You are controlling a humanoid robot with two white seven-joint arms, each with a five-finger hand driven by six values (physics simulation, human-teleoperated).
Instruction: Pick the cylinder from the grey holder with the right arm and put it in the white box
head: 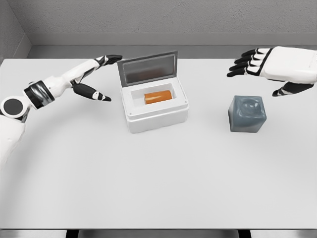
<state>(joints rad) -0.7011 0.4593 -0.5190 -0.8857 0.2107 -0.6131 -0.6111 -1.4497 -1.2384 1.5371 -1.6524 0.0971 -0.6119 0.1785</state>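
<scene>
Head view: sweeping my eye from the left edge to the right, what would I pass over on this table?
Left hand → white box with the orange cylinder lying inside → grey holder, empty → right hand, open, hovering above and just beyond the holder.

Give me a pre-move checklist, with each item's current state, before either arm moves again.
1. Orange cylinder lying inside white box: ok.
2. Grey holder empty: ok.
3. Right hand open, holding nothing, apart from holder: ok.
4. Left hand open, fingertips at the upper left corner of the box's lid: ok.
5. Box lid standing open: ok.
6. Cylinder fully settled on the box floor: cannot tell.
</scene>
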